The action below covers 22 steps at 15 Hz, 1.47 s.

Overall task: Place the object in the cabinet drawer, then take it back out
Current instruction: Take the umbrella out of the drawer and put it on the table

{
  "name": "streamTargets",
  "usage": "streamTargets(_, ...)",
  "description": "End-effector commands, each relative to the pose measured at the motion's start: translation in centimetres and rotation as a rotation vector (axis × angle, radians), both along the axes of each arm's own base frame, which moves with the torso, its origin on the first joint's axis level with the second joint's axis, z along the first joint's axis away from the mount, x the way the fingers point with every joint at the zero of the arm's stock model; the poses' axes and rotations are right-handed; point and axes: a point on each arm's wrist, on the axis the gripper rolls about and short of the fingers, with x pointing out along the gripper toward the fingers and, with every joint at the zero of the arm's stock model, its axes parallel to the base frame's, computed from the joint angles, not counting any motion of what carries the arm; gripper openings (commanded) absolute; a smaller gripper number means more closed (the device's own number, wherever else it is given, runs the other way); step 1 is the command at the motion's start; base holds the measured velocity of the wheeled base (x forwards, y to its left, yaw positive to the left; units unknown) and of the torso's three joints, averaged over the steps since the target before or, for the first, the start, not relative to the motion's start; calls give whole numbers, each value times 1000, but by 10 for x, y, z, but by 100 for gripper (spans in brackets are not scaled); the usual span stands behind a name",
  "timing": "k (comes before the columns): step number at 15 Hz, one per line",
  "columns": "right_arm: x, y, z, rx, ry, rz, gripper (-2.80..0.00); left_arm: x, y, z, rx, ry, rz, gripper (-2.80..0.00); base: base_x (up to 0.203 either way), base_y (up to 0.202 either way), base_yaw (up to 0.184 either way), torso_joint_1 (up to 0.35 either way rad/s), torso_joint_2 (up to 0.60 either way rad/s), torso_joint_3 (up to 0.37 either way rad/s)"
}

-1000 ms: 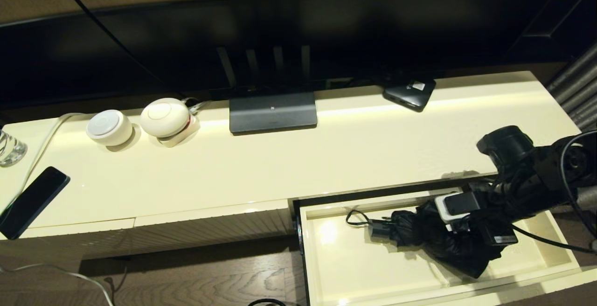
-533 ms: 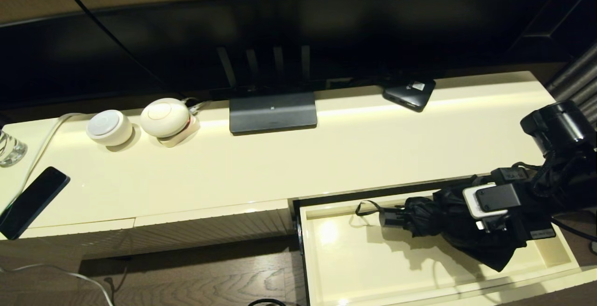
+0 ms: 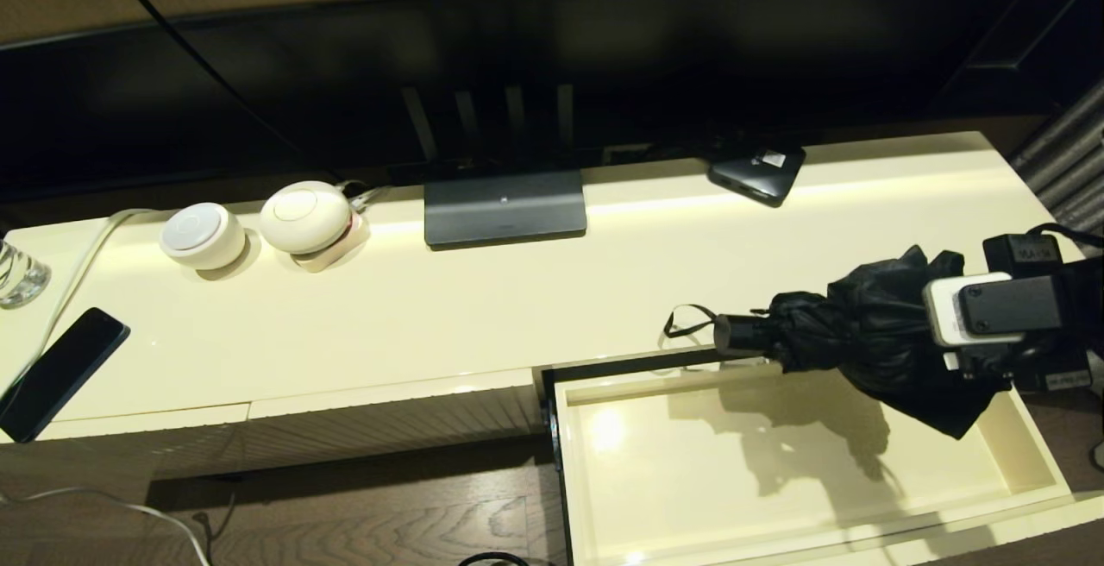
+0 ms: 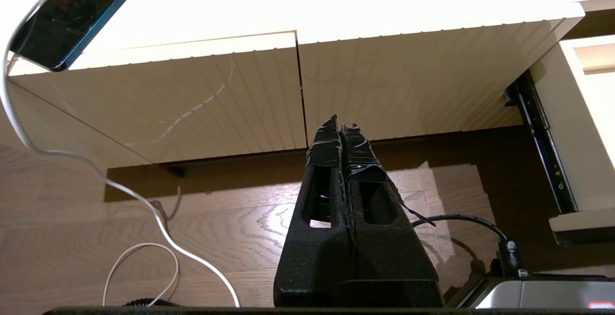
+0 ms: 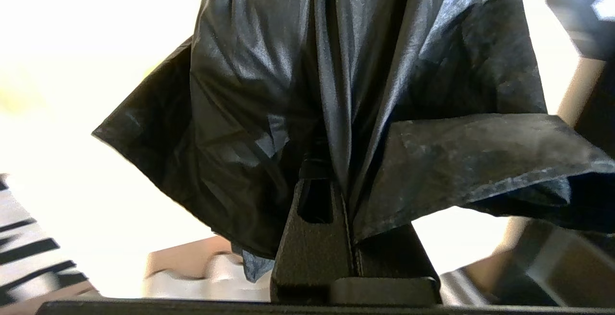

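The black folding umbrella (image 3: pixel 862 333) hangs in the air above the open cream cabinet drawer (image 3: pixel 690 506), level with the cabinet top's front edge. Its short handle (image 3: pixel 737 333) and thin wrist loop (image 3: pixel 681 320) point left. My right gripper (image 3: pixel 936 350) is shut on the bunchy fabric at the umbrella's right end. In the right wrist view the fabric (image 5: pixel 336 65) drapes over the gripper (image 5: pixel 343 180) and hides its tips. The drawer holds nothing but the umbrella's shadow. My left gripper (image 4: pixel 340 125) is shut and empty, parked low in front of the ribbed cabinet front.
On the cabinet top (image 3: pixel 517 307) stand a black router (image 3: pixel 504 208), a flat black box with a white label (image 3: pixel 757 171), two round white devices (image 3: pixel 203 235), a phone (image 3: pixel 59 372) and a glass (image 3: pixel 17 273). The drawer's side wall (image 4: pixel 562 113) and slide rail show right of the ribbed panels (image 4: pixel 192 103).
My right gripper has lifted the umbrella off the drawer floor, up and to the right, until it hangs clear above the drawer. The left arm has not moved.
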Motion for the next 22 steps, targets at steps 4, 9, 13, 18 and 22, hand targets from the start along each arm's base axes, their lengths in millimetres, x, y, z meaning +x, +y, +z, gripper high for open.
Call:
streamTargets(4,22,2,15,0,-103,3,-280,0,0,-1,-1,4,1,-280,0,0,0,0,0,0)
streamTargets(9,86,8,4,3,-277,-5,-280,0,0,-1,-1,5,1,-280,0,0,0,0,0,0)
streamTargets(13,114,9,-6,-27,-348,0,-280,0,0,-1,-1,4,1,-280,0,0,0,0,0,0)
streamTargets(18,122,11,-11,-43,-382,5,-280,0,0,-1,-1,4,1,-280,0,0,0,0,0,0)
streamTargets(22,114,10,-7,-63,-392,17,0,0,0,-1,-1,4,1,-280,0,0,0,0,0,0)
